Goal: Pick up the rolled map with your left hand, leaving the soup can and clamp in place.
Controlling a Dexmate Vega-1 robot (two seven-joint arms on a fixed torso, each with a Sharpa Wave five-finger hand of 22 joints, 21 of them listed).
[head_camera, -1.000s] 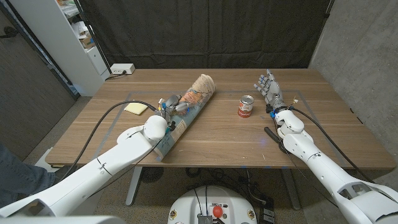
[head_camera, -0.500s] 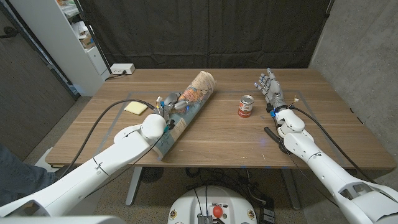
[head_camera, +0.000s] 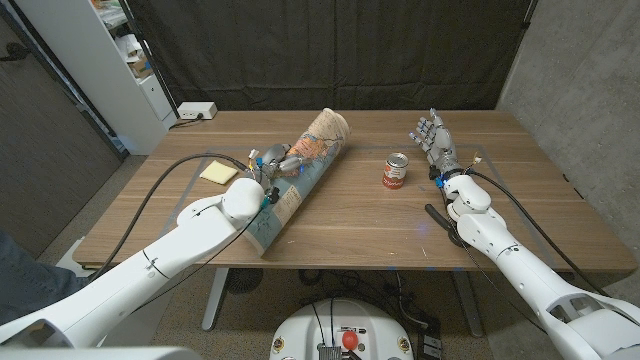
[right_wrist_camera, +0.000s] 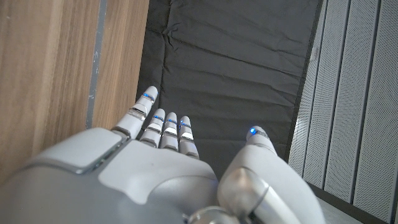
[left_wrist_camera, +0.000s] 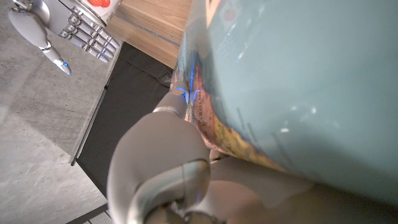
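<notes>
Left hand (head_camera: pixel 272 165) closed around the map (head_camera: pixel 300 176), which was held slanted over the table (head_camera: pixel 380 225) left of the can (head_camera: pixel 396 170), right hand (head_camera: pixel 434 140) held nothing, fingers apart, beside the can, yellow pad (head_camera: pixel 218 173) near the map

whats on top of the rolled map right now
The left hand grips the rolled map around its middle. How its fingers wrap the roll's underside is covered.
</notes>
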